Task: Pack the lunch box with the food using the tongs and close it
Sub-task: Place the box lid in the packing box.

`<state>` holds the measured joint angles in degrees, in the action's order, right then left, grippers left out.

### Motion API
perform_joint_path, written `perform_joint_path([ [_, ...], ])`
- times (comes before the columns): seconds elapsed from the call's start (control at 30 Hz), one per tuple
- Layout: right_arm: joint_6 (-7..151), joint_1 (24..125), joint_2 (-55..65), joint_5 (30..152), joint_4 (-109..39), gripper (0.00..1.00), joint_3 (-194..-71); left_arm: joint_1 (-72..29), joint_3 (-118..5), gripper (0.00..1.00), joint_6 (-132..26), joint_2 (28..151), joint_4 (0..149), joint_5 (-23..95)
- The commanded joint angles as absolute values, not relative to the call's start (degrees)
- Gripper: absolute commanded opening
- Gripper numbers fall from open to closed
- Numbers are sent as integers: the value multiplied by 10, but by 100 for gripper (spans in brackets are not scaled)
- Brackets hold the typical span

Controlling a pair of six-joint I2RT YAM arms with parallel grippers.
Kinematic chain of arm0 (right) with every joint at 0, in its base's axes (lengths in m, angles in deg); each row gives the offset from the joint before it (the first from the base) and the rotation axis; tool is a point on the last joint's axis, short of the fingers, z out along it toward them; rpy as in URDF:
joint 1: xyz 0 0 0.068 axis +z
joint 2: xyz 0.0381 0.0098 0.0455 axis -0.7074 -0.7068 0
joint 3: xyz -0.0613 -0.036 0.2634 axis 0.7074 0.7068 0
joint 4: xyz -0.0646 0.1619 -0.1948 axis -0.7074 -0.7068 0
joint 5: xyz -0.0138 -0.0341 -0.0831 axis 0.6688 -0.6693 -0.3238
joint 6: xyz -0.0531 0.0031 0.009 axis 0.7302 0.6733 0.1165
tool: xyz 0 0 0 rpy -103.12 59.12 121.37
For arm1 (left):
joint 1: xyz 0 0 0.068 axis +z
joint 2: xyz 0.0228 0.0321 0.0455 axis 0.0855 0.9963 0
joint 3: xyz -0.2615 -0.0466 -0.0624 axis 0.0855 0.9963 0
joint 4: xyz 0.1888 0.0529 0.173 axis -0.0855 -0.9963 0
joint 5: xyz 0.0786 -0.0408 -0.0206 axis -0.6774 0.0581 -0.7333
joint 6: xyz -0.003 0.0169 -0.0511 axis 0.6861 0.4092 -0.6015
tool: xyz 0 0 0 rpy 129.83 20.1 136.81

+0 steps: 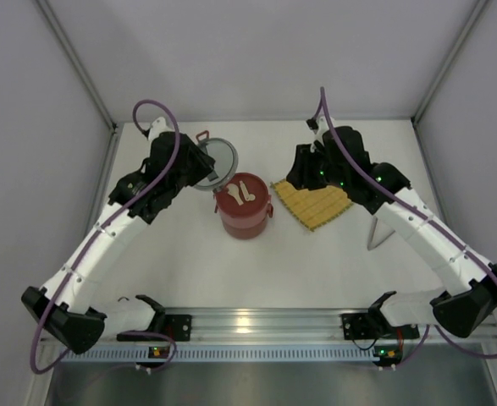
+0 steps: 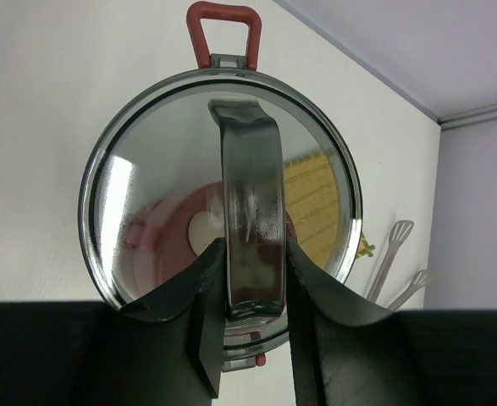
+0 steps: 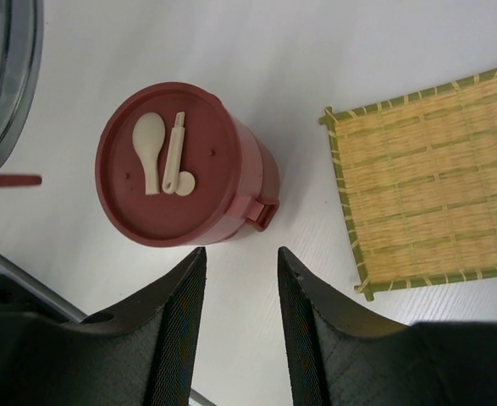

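Overhead, the left pincer [image 1: 204, 166] is seen clenched on a round see-through lid with a steel rim and a red loop, which is held tilted just ahead of it. A round maroon lunch box [image 1: 245, 208], lid off, is found between the two pincers, nearer the left one. The right pincer [image 1: 304, 174] is recorded above one corner of a yellow woven square mat [image 1: 314, 205]. Long slim silvery tongs [image 1: 375, 234] are noted on the white table [image 1: 231, 271] well behind that pincer, beside its forearm.

From the left wrist, both fingers [image 2: 210, 288] are observed pressed against a curved steel strap [image 2: 252, 186] crossing the lid's middle. The red loop is placed at the far rim, straight ahead.

From the right wrist, the fingers [image 3: 184, 296] are found released, with nothing between them. The lunch box is located just ahead and left, with a small beige spoon [image 3: 149, 152] and a short beige stick [image 3: 176, 156] laid side by side on its top. The mat is located ahead and right.
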<state>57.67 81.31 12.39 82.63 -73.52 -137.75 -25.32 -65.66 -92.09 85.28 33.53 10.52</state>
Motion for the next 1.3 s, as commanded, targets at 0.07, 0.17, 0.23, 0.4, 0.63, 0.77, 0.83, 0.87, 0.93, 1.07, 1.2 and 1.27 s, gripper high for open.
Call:
perform_joint_path([
  [0.07,571,795,55,827,-683,38,-1408,-294,-614,0,-1000,796,398,52],
  [0.17,561,794,28,818,-673,37,-1425,-326,-604,0,-1033,799,393,25],
  [0.23,560,794,22,817,-666,37,-1440,-363,-599,0,-1065,801,391,-14],
  [0.4,550,794,41,827,-665,37,-1440,-443,-586,0,-1178,803,353,-135],
  [0.63,557,793,78,802,-681,38,-1413,-501,-651,0,-1295,866,284,-212],
  [0.77,557,787,73,795,-686,38,-1414,-515,-698,0,-1345,914,228,-244],
  [0.83,558,785,69,796,-688,38,-1420,-516,-718,0,-1358,928,204,-252],
  [0.87,558,785,68,796,-689,38,-1421,-515,-755,0,-1357,949,184,-255],
  [0.93,558,785,70,794,-690,38,-1422,-515,-798,0,-1364,971,122,-270],
  [1.07,557,784,77,790,-690,38,-1422,-515,-897,0,-1401,1036,19,-294],
  [1.2,557,784,83,785,-694,38,-1421,-515,-940,0,-1413,1055,-18,-320],
  [1.27,557,783,85,781,-699,38,-1421,-514,-941,0,-1426,1050,-26,-336],
])
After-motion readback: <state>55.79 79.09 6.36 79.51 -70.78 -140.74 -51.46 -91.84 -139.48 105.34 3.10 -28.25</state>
